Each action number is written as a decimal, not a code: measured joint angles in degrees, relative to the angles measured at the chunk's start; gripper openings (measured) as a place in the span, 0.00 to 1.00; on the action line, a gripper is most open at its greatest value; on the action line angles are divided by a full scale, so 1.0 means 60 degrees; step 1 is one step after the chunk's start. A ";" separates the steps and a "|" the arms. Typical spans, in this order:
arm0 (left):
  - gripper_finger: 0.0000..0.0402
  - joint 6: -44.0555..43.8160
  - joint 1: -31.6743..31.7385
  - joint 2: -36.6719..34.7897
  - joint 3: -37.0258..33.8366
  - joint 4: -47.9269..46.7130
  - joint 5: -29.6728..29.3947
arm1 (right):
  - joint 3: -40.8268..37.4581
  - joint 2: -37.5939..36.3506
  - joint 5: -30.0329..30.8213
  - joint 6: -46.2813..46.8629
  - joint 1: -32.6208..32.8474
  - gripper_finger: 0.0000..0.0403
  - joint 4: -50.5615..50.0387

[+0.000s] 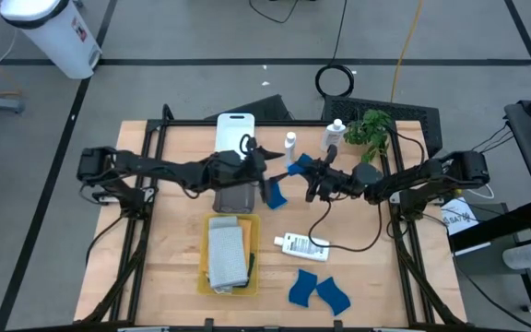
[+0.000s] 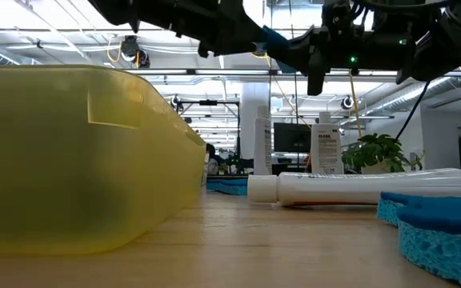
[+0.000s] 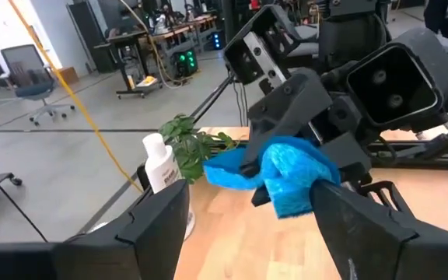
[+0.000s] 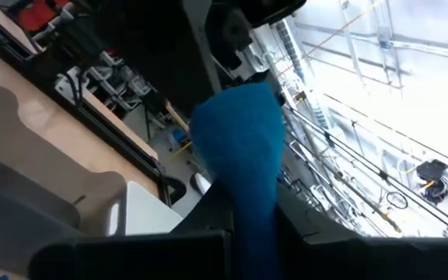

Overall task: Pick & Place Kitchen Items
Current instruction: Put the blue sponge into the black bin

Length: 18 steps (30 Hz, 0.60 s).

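My right gripper [image 1: 310, 171] is shut on a small blue wavy-edged sponge [image 3: 280, 176], held above the middle of the table. My left gripper [image 3: 251, 225] faces it from the table's left, open, with one finger on either side of the sponge's free end; no touch shows. A second blue sponge [image 1: 275, 194] lies on the table beside the grey tray [image 1: 236, 197]. Two more sponges [image 1: 319, 291] lie near the front edge. One white bottle [image 1: 302, 244] lies on its side, and two white bottles [image 1: 290, 143] [image 1: 335, 135] stand at the back. My right gripper pinches the blue sponge between its two fingers, near one end [image 4: 243, 198]. The fingers come about level from the table's right side. The sponge sticks out past the fingertips, bent and crumpled [image 3: 239, 173], lifted clear of the table.
A yellow tray [image 1: 204, 275] holding a folded pale grey cloth [image 1: 227, 254] sits at the front centre. A white tray [image 1: 235, 127] stands at the far edge, and a green leafy plant [image 1: 369, 129] at the back right. Bare wood lies at the table's left.
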 joint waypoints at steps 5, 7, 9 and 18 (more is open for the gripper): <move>0.68 -0.0145 -0.0005 0.0279 0.0224 0.0066 0.0056 | 0.0000 -0.0007 0.0037 0.0089 0.0004 0.05 -0.0035; 0.68 -0.0164 -0.0004 0.0285 0.0224 0.0071 0.0359 | 0.0000 -0.0004 -0.0007 0.0110 0.0012 0.05 -0.0038; 0.68 -0.0150 -0.0018 0.0285 0.0228 0.0064 0.0791 | 0.0000 -0.0004 -0.0065 0.0249 0.0018 0.05 -0.0040; 0.68 -0.0386 -0.0063 0.0292 0.0232 0.0006 0.1293 | 0.0000 0.0000 -0.0100 0.0518 0.0036 0.05 -0.0062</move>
